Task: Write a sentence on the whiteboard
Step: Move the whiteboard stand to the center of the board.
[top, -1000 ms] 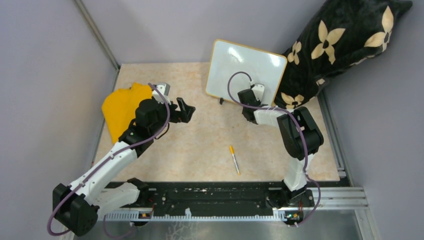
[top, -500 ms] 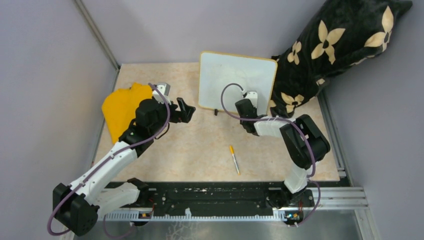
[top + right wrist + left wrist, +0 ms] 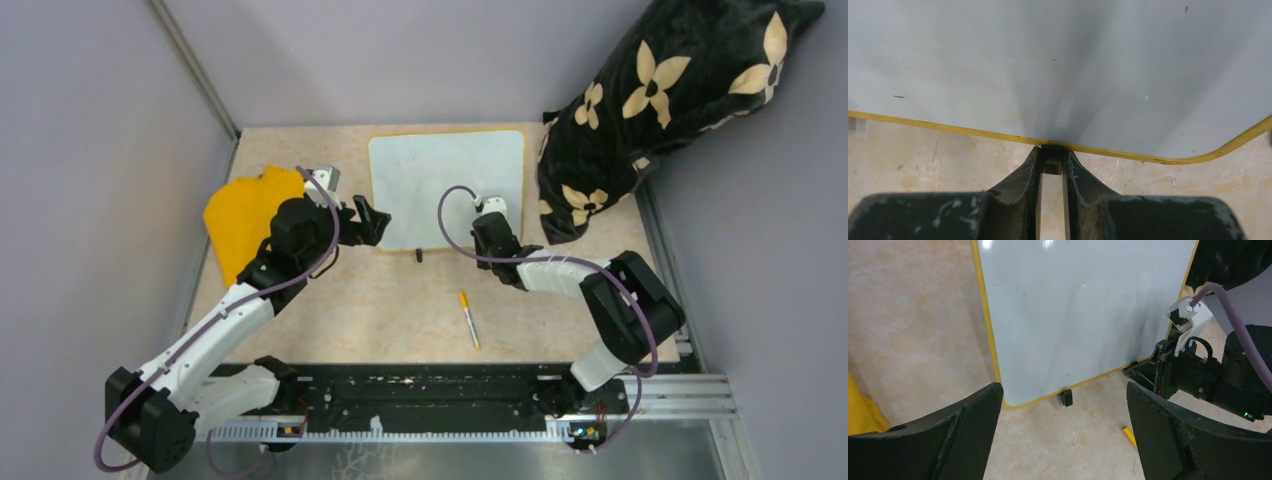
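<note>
The whiteboard (image 3: pixel 440 185) with its thin yellow frame stands at the back middle of the table. Its white face (image 3: pixel 1048 65) shows only faint smudges; no sentence is written on it yet. My right gripper (image 3: pixel 489 232) is at the board's lower right edge, shut on one of its small black feet (image 3: pixel 1052 161). The other foot (image 3: pixel 1065 397) rests on the table. Left of the board, my left gripper (image 3: pixel 378 222) hangs wide open with nothing between its fingers (image 3: pixel 963 435). An orange-capped marker (image 3: pixel 468 318) lies on the table in front of the board.
A yellow cloth (image 3: pixel 245 215) lies at the left behind my left arm. A black pillow with cream flowers (image 3: pixel 660 90) leans in the back right corner, close to the board's right edge. Grey walls close in the table on both sides.
My right gripper has dragged the whiteboard leftward from beside the pillow and turned it square to the table edge. The left arm and the marker have not moved.
</note>
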### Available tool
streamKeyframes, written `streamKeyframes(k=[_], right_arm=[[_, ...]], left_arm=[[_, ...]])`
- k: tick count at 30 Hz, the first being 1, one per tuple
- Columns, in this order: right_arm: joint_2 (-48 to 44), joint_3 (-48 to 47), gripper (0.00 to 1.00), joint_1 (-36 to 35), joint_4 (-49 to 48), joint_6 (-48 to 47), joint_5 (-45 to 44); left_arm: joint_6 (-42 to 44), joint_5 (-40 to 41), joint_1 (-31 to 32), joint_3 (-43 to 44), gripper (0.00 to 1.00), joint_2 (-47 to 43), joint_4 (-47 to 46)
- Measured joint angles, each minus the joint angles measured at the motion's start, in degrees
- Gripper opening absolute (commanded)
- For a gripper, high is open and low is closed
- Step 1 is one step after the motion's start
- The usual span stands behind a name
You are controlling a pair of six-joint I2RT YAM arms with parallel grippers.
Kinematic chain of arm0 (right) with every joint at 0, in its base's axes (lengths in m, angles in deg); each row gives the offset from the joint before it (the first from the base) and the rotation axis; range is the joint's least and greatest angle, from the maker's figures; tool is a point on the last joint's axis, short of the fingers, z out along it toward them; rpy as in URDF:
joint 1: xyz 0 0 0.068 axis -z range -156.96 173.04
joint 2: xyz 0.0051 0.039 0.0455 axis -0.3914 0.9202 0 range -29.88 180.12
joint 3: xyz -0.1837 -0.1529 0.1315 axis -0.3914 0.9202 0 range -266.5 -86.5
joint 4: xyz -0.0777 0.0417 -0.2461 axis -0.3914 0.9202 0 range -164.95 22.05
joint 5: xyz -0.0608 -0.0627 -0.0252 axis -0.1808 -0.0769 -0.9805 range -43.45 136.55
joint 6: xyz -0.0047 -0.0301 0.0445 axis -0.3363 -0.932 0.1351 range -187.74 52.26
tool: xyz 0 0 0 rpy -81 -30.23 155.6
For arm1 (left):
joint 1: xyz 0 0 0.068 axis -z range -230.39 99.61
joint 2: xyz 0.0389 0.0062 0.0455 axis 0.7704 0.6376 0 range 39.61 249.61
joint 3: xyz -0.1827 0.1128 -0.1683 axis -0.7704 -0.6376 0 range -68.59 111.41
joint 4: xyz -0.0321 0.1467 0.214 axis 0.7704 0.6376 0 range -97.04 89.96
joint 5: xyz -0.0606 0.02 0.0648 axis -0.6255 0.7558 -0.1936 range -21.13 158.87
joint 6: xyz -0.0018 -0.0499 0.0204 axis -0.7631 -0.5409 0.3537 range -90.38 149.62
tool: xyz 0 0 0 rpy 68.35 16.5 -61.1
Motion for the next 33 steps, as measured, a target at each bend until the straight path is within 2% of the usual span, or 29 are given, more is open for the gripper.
streamKeyframes(k=[14, 26, 29, 33], right_arm=[[-6.8, 7.1, 0.0, -1.6, 0.6, 0.6, 3.9], [-7.1, 7.5, 0.0, -2.0, 0.6, 2.8, 3.4], [-7.1, 7.5, 0.08, -2.0, 0.6, 2.9, 3.4], [-7.1, 7.5, 0.14, -2.1, 0.7, 3.0, 3.2]], left_arm=[[0.0, 0.0, 0.0, 0.0, 0.99, -1.1, 0.0], [0.0, 0.0, 0.0, 0.0, 0.99, -1.0, 0.0], [0.0, 0.0, 0.0, 0.0, 0.99, -0.9, 0.0], [0.0, 0.0, 0.0, 0.0, 0.99, -0.9, 0.0]])
